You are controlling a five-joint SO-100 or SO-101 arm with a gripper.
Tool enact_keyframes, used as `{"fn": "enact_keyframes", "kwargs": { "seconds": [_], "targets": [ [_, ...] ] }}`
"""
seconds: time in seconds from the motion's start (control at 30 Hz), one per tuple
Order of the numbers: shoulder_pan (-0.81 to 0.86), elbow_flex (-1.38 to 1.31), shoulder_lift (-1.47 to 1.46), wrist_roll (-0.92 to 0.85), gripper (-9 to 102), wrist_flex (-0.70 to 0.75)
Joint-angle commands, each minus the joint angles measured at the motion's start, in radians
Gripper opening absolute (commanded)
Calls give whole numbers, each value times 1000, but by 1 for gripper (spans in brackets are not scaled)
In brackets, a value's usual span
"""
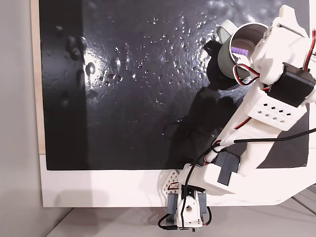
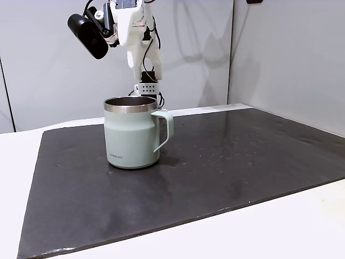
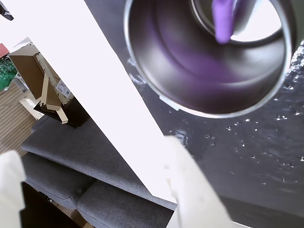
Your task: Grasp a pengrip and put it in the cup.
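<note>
Small purple ribbed pengrip (image 1: 240,51) lies inside the pale grey-green steel-lined cup (image 2: 131,138), on a black mat (image 2: 215,172) over the white bench (image 1: 98,187). Gripper (image 3: 95,190) above cup, jaws apart, empty.

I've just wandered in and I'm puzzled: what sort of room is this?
Probably a home or hobby workspace, not a factory. A small white robot arm stands at a table covered by a black mat, and the wrist view shows a grey sofa and cardboard boxes on a wooden floor.
</note>
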Motion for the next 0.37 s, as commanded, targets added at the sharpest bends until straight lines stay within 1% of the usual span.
{"fn": "enact_keyframes", "kwargs": {
  "seconds": [0.0, 0.33],
  "targets": [
    [11, -20, 55, -3, 30, 11],
    [9, -15, 71, -6, 28, 12]
  ]
}}
